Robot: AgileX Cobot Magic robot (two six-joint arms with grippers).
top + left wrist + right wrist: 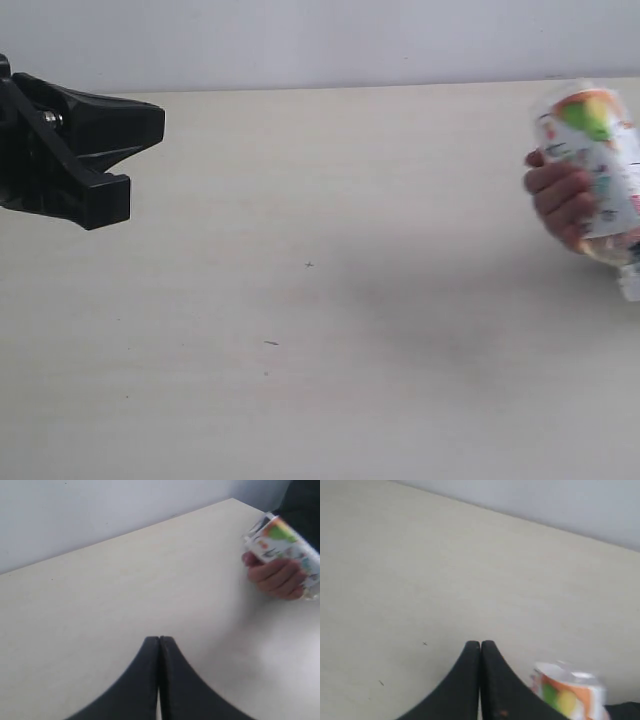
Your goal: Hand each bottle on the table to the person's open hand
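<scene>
Orange-green labelled clear plastic bottle [590, 165], long axis tilted, lies in person's hand [560, 200], nearer R arm; both jaws clenched, empty.

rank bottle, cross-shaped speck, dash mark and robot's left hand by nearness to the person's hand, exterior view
From the person's hand:
1. bottle, held in it, at the right edge.
2. cross-shaped speck, near the middle.
3. dash mark, lower, left of centre.
4. robot's left hand, far left.
</scene>
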